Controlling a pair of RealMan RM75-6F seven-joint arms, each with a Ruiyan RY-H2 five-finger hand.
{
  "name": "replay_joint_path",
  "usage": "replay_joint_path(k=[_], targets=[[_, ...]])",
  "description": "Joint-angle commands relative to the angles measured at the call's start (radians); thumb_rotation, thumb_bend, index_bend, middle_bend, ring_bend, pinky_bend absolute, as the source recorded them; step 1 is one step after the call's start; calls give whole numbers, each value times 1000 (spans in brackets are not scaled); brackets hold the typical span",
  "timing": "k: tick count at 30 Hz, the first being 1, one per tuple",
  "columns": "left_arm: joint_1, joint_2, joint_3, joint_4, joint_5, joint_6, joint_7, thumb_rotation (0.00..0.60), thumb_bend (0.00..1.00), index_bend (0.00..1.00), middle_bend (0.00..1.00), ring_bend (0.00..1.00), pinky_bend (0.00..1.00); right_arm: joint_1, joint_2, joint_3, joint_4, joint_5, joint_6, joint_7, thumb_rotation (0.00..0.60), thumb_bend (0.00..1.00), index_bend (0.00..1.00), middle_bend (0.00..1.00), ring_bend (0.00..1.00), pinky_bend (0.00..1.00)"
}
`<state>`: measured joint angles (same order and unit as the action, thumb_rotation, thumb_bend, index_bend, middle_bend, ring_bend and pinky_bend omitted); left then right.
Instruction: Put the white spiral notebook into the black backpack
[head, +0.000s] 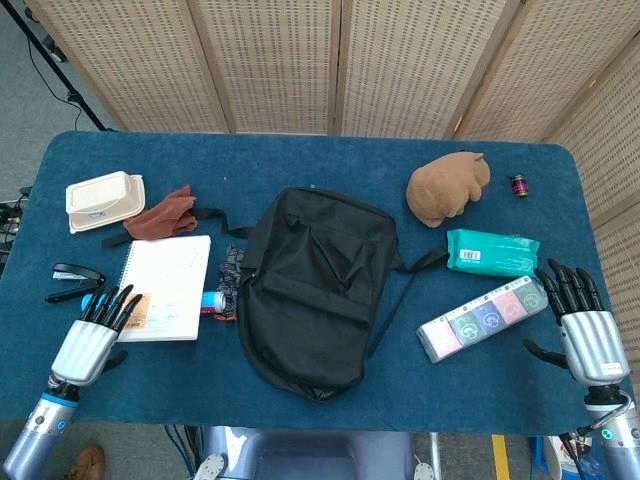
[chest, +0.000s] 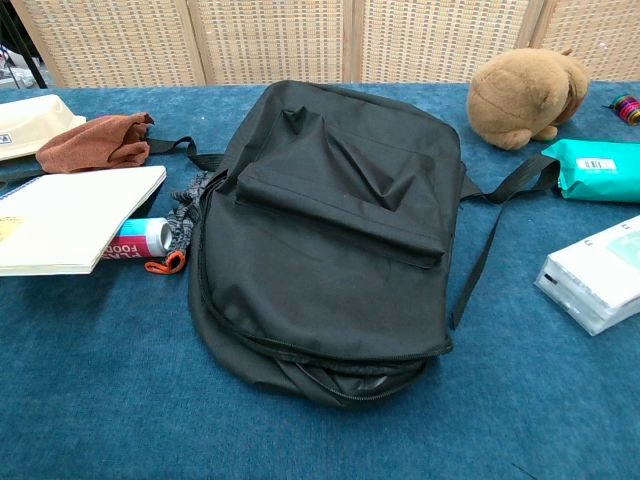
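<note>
Notebook: my white spiral notebook (head: 162, 288) lies flat, just left of the black backpack (head: 315, 290).
Left hand (head: 88, 344): fingers spread, empty, tips over the notebook's near-left corner.
Right hand (head: 583, 333): spread, empty, far right.

The table (head: 300, 160) wore a deep blue cloth. The soft fabric backpack (head: 315, 290) was plain black; the spiral-bound notebook (head: 170, 285) was white with an orange label. A rust-brown crumpled cloth (head: 160, 215) lay by a cream clamshell box (head: 103, 200). The plush toy (head: 448, 187) was tan, the wipes packet (head: 492, 253) teal. Silver hands (head: 85, 345) had black fingers (head: 115, 303).
</note>
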<state>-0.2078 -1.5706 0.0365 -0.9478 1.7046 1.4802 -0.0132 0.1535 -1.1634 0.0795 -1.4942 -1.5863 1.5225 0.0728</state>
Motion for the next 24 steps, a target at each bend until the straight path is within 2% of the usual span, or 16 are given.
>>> replay_joint_path(k=[1,5,7,10,15,16,20,24], targets=[[-14,-13,-7,11,9,13,-12,600,63,0,0,0,38,1,1,-2,0,1,-5,2,600,0,0,0,0,0],[-31,-28,-10,29,11,4,-1,600,103,0,0,0,106,4,0,-3,1,3,-12,7,600,0,0,0,0,0],[-42,-35,-9,38,15,-3,6,600,151,0,0,2,129,4,0,-4,1,1,-13,9,600,0,0,0,0,0],[-56,-47,-11,51,22,0,18,600,261,27,17,64,201,5,0,-6,1,0,-16,7,600,0,0,0,0,0],[-65,-70,-17,75,21,13,51,600,415,243,188,227,316,8,-1,-10,0,0,-28,0,600,0,0,0,0,0],[-66,-75,-16,79,21,14,51,600,420,251,195,234,321,9,-1,-11,0,-1,-30,0,600,0,0,0,0,0],[-70,-87,-14,92,24,28,32,600,474,434,359,367,423,10,0,-16,-2,-7,-31,-1,600,0,0,0,0,0],[-73,-94,-12,114,27,45,7,600,490,568,476,472,512,12,2,-24,-5,-14,-41,-1,600,0,0,0,0,0]])
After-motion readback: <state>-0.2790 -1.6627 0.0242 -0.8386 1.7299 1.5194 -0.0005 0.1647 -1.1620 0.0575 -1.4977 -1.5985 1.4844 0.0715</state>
